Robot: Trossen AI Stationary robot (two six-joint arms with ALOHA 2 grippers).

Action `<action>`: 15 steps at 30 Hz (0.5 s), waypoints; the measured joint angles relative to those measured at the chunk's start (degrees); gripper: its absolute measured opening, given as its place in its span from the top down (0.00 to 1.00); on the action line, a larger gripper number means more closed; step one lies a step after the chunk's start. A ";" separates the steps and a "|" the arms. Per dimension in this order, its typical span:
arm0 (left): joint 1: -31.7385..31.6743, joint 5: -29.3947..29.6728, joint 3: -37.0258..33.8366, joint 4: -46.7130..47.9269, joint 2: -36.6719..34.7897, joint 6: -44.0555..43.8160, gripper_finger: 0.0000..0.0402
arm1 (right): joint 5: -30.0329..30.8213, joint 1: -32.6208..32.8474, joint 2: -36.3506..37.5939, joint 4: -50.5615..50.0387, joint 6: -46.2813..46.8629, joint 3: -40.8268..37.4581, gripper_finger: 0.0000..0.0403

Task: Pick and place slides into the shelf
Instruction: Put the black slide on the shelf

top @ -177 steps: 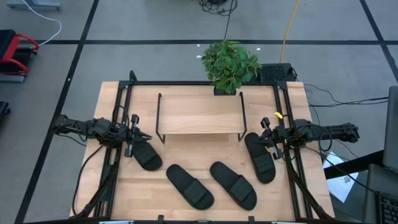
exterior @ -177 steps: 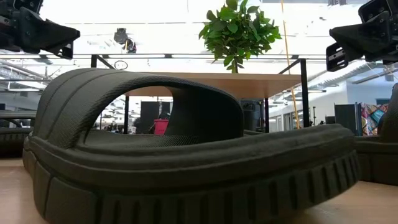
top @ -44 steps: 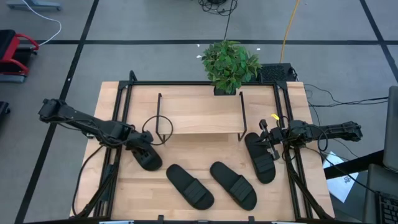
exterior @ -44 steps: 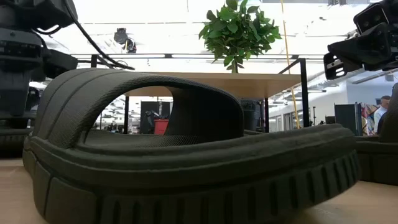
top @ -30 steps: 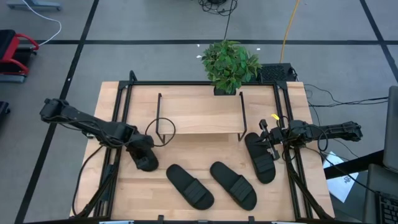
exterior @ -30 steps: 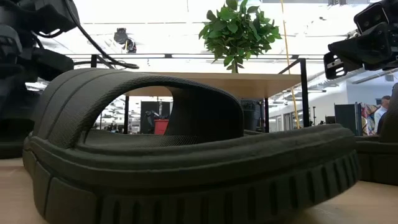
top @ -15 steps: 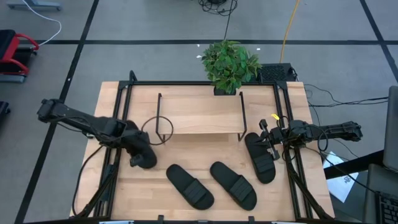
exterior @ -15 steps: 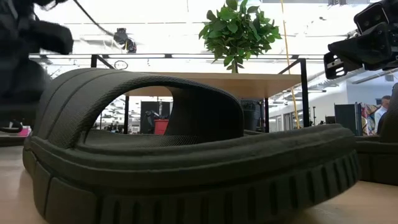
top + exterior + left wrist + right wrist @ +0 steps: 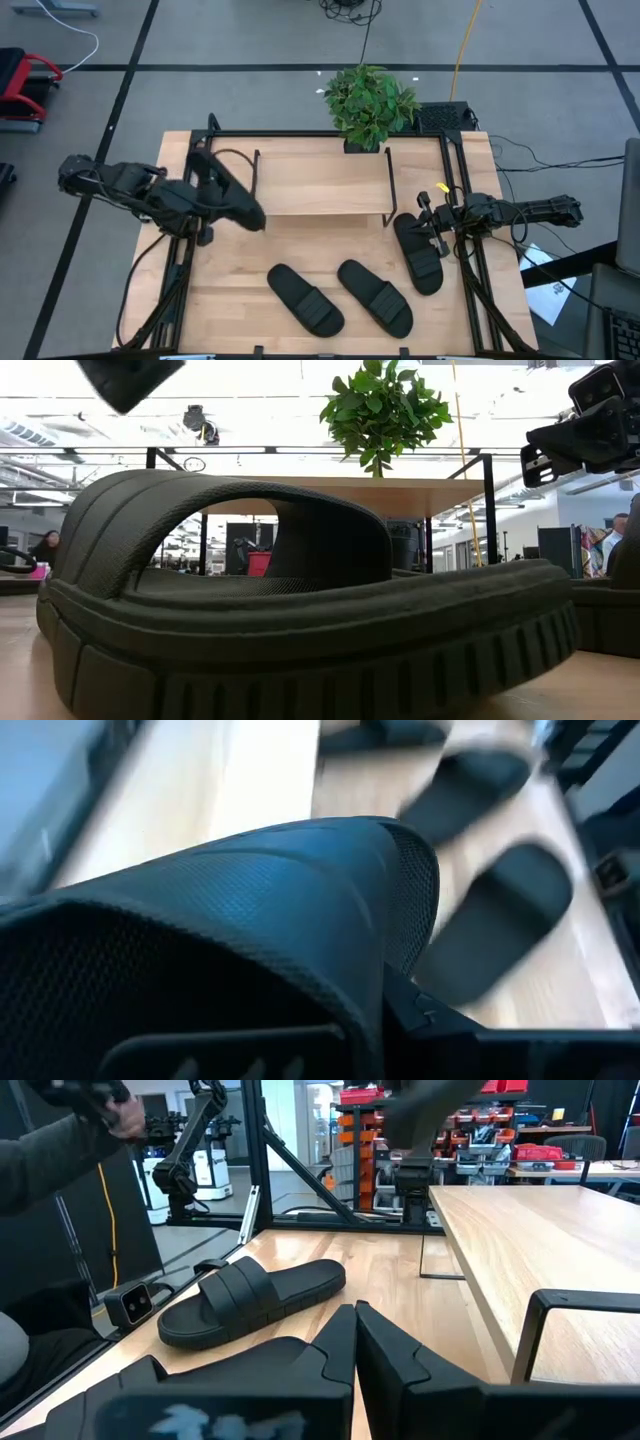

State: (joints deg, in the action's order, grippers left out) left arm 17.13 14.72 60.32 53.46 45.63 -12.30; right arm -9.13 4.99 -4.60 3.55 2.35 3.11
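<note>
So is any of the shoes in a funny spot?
One is: the left gripper holds a slide up in the air by the shelf's left end. The other three slides lie flat on the table.

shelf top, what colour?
Light natural wood on the shelf top, with black wire legs; shows best in the high view.

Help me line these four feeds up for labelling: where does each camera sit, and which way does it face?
High view: overhead, looking straight down; both arms, shelf, left gripper shut on lifted slide.
Low view: table height, facing the room; nearest slide fills it.
Left wrist view: on the left arm, looking past the held slide.
Right wrist view: on the right arm, across the table; own shut fingers.
Shared: high and left wrist views both show the lifted slide.
</note>
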 joint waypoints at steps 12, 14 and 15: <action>-15.75 -21.46 0.48 -29.37 0.83 38.16 0.99 | 0.07 -0.01 0.02 0.14 -1.26 0.00 1.00; -20.69 -27.95 0.80 -31.59 1.20 42.21 0.99 | 0.31 0.00 0.00 1.03 -2.54 0.00 1.00; -23.43 -30.61 0.88 -31.33 1.51 43.84 0.99 | 0.57 0.00 0.00 1.81 -3.28 0.00 1.00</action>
State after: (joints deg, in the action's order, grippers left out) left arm -6.30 -15.90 61.20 22.13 47.14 31.55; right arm -8.56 4.99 -4.60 5.36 -0.93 3.11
